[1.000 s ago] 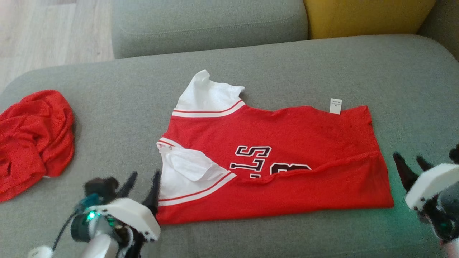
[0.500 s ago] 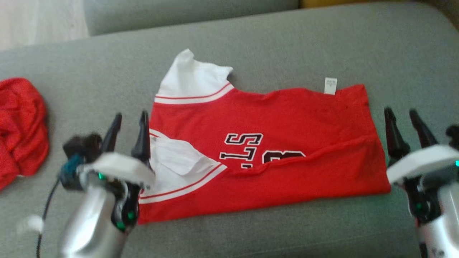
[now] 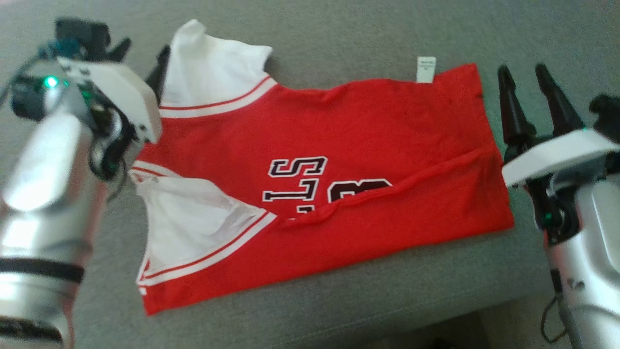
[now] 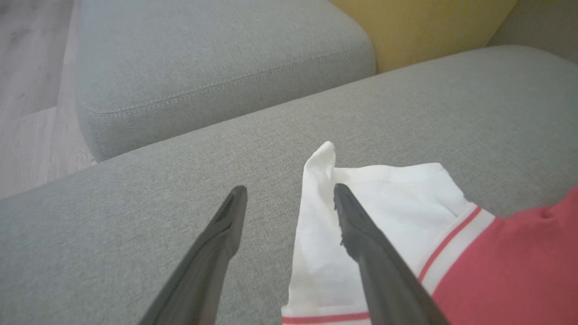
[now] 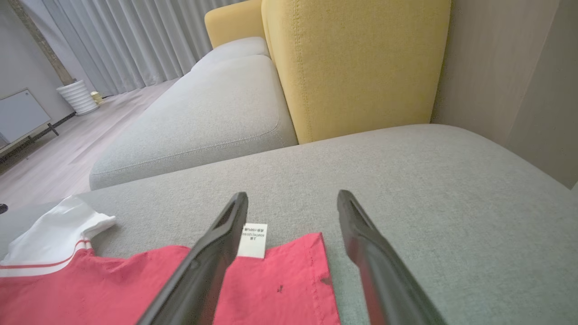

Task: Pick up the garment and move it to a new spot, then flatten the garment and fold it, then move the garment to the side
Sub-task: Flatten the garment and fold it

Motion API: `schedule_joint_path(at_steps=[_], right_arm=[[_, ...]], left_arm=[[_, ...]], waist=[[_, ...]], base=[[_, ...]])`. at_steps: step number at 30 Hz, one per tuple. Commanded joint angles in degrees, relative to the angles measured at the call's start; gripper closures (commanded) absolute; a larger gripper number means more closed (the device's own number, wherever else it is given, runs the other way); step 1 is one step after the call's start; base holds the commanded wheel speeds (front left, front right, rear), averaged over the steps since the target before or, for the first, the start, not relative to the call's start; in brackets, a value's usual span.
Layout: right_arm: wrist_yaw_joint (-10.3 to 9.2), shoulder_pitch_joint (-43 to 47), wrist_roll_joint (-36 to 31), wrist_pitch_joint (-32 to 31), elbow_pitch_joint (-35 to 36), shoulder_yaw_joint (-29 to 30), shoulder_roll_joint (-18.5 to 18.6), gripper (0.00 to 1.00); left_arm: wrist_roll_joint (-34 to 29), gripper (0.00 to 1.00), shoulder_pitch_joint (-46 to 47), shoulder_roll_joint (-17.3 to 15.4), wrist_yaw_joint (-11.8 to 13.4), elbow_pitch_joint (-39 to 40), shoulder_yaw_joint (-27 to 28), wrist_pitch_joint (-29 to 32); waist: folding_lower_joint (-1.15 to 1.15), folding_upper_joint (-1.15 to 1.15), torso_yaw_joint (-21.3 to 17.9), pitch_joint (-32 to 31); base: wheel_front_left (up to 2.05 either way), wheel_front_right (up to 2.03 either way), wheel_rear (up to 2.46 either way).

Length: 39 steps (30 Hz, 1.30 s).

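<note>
The garment, a red jersey (image 3: pixel 348 140) with white sleeves and dark lettering, lies on the grey sofa seat (image 3: pixel 348 29), its near hem folded up over the front. My left gripper (image 3: pixel 143 55) is open beside the far white sleeve (image 3: pixel 208 72); in the left wrist view that sleeve (image 4: pixel 388 203) lies under my right-hand finger (image 4: pixel 356 225). My right gripper (image 3: pixel 523 80) is open just right of the jersey's far right corner; in the right wrist view that corner (image 5: pixel 289 280) and its white label (image 5: pixel 254 240) lie between my fingers. Nothing is held.
The sofa seat's front edge (image 3: pixel 436 320) runs below the jersey. A second grey seat cushion (image 5: pixel 216 108) and a yellow backrest (image 5: pixel 356 58) stand behind. Wooden floor (image 4: pixel 27 90) lies left of the sofa.
The head camera has tilted down and nearer, so the picture shifted. Both grippers have reached forward along the jersey's sides, to its far sleeve and far right corner. The jersey lies as before.
</note>
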<state>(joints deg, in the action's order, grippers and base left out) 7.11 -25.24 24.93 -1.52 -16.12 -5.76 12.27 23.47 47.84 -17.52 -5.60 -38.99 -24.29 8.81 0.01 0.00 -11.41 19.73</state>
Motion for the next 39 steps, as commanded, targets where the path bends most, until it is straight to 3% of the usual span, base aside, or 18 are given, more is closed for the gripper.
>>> schedule_joint_path(at_steps=[1,6,11,26,27,28,29,39], right_arm=[[0.37,-1.9,-0.1,0.1,1.6,-1.0,0.9,0.00],[0.37,-6.4,1.2,-0.2,0.7,-3.3,0.4,0.00],[0.37,-9.7,2.5,-0.3,-0.2,-5.6,0.8,0.00],[0.37,-12.2,3.4,1.5,-4.0,-7.6,1.4,0.00],[0.37,-12.3,3.4,1.6,-4.2,-7.6,1.5,0.00],[0.37,-12.4,3.4,1.6,-4.4,-7.6,1.6,0.00],[0.37,-12.5,3.4,1.7,-4.7,-7.6,1.6,0.00],[0.37,-13.1,3.2,0.7,-7.3,-6.4,2.9,0.00]], left_arm=[[0.1,0.00,3.9,-2.8,-0.3,1.0,1.2,0.8],[1.5,0.00,10.2,-6.0,-1.7,-4.4,-1.9,7.4],[4.4,0.00,13.5,-9.6,-1.9,-5.2,-8.5,10.6],[12.3,0.00,19.2,-12.1,-1.9,-8.1,-18.5,6.2],[12.5,0.11,19.5,-11.8,-1.9,-8.5,-18.9,6.0],[12.7,0.92,19.7,-11.6,-1.9,-8.9,-19.2,5.8],[12.9,1.00,20.0,-11.5,-1.9,-9.1,-19.7,5.4],[16.6,1.00,21.8,-9.0,-1.9,-9.9,-21.4,-0.6]], waist=[[-0.01,0.00,-2.1,2.2],[-0.01,0.00,-5.2,4.6],[-0.01,0.00,-6.9,5.9],[-0.01,0.00,-7.7,7.0],[-0.01,0.00,-7.6,7.0],[-0.01,0.00,-7.5,6.9],[-0.01,0.00,-7.4,6.9],[-0.01,0.00,-4.3,5.9]], base=[[0.00,0.00,0.00],[0.00,0.00,0.00],[0.00,0.00,0.00],[0.00,0.00,0.00],[0.00,0.00,0.00],[0.00,0.00,0.00],[0.00,0.00,0.00],[0.00,0.00,0.00]])
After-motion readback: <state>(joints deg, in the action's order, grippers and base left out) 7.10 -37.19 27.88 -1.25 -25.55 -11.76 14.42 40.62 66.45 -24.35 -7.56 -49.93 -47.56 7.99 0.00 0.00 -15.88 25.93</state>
